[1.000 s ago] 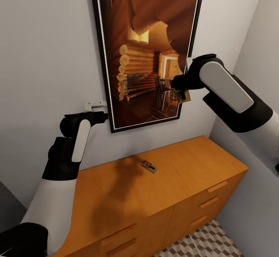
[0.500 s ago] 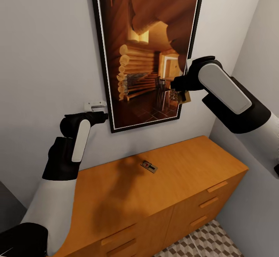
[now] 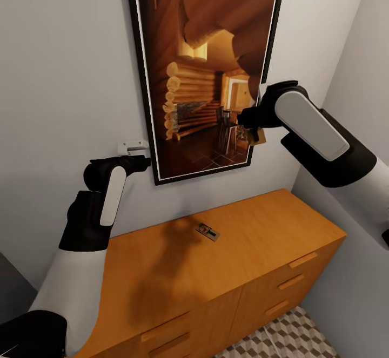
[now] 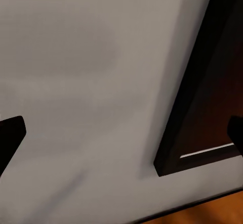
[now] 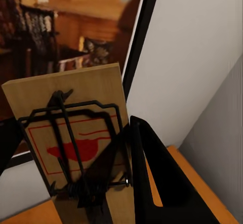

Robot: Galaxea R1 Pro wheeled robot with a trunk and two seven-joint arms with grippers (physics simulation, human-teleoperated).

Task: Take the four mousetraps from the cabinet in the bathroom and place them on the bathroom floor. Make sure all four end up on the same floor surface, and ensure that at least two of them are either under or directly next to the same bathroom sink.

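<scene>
Slightly lowered since a second ago, your right gripper (image 3: 254,133) sits in front of the framed picture (image 3: 205,66), clamped on a mousetrap (image 5: 76,143). That trap's long axis runs along the fingers, its free end pointing away from the claw toward the picture; its gripped end is hidden by the fingers (image 5: 157,178). A second mousetrap (image 3: 207,232) lies flat on the cabinet (image 3: 162,271) top, well below the right claw, long axis diagonal. Your left gripper (image 3: 141,162) hovers near the frame's lower corner, fingers wide apart. Bathroom floor (image 3: 292,339) is cut off at the frame edge.
</scene>
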